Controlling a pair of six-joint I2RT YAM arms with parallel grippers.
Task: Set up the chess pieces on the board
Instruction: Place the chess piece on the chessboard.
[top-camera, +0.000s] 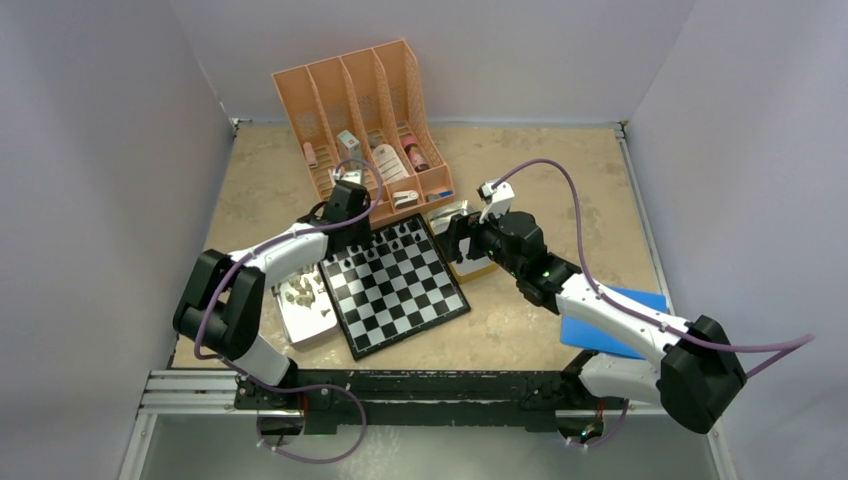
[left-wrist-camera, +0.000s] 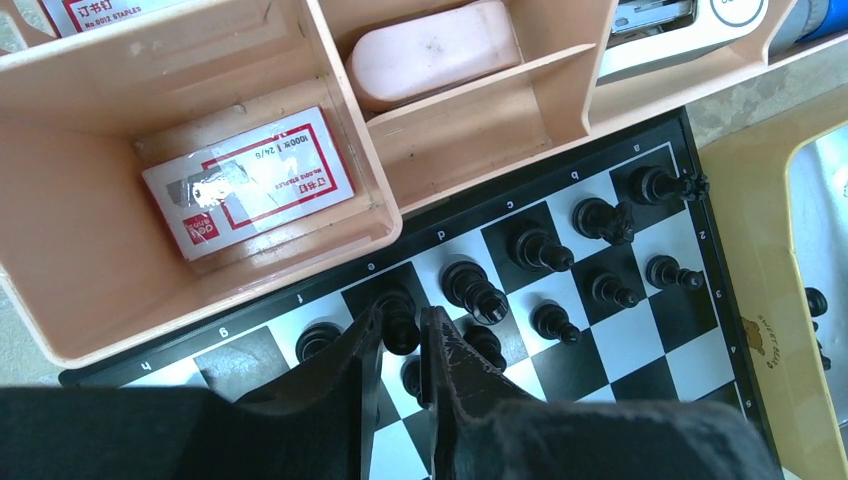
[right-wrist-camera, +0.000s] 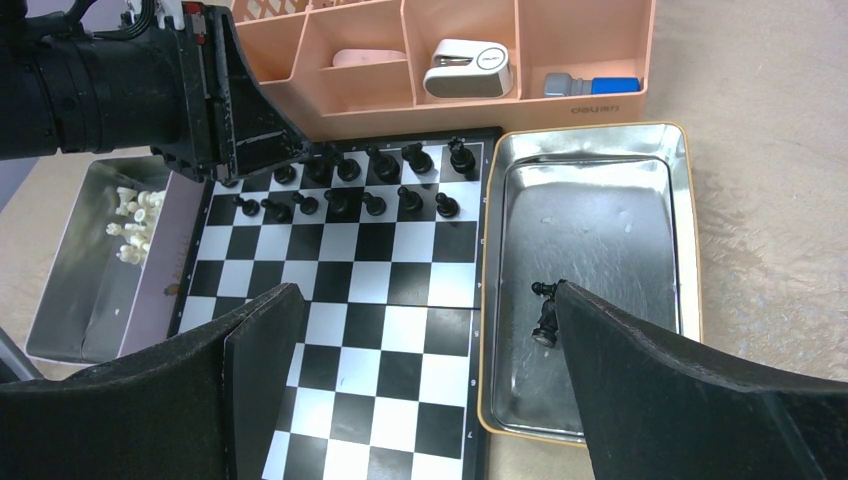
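At the board's (right-wrist-camera: 340, 300) back row, the left gripper (left-wrist-camera: 403, 318) straddles a black piece (left-wrist-camera: 400, 335); whether it grips cannot be told. The right gripper (right-wrist-camera: 425, 292), wide open, likely needs to descend onto a loose piece (right-wrist-camera: 545, 322) in the tray (right-wrist-camera: 600, 220).

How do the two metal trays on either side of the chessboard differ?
The left tray holds a heap of pale pieces, while the right tray holds only a very few black pieces and is mostly bare. The left tray lies along the left edge of the board, the right tray along its right edge. Both are shallow, rectangular and made of shiny metal.
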